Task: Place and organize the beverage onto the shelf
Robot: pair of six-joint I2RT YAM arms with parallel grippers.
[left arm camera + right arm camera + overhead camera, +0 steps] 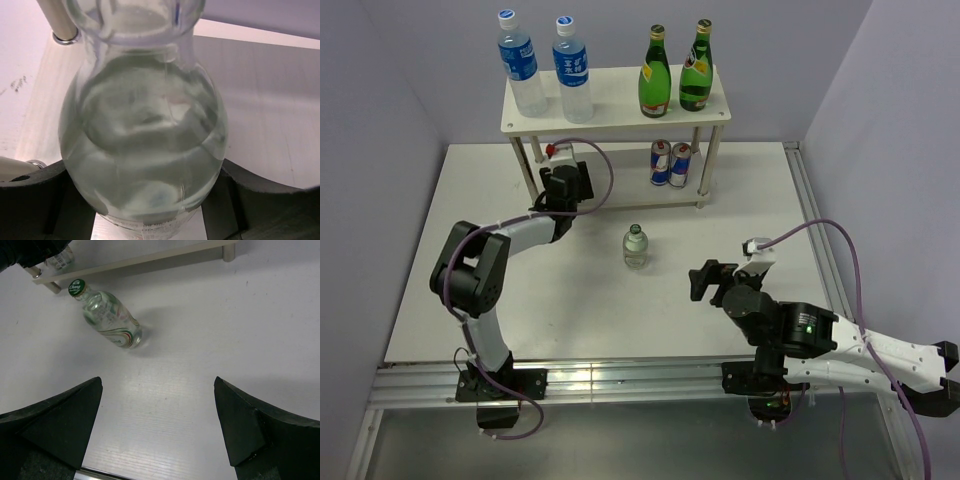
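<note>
The left gripper (566, 172) reaches under the top board of the shelf (615, 100), a pale two-tier wooden rack standing at the far side of the white table (720, 330). Its dark fingers (35, 200) clasp a clear glass bottle (145, 145) from both sides. In the left wrist view the bottle stands upright on the left end of the lower board, to the right of two round metal-capped legs (62, 22).

On the top board, two blue-labelled water bottles (523, 62) stand at the left and two green glass bottles (655, 75) at the right. Two cans (670, 163) sit side by side on the lower board at the right end.

A small clear bottle with a green cap (107, 315) stands upright on the table just in front of the shelf, apart from both arms.

The right gripper (157, 385) hangs well above the table near that small bottle and faces it. Its fingers are spread wide and hold nothing.
</note>
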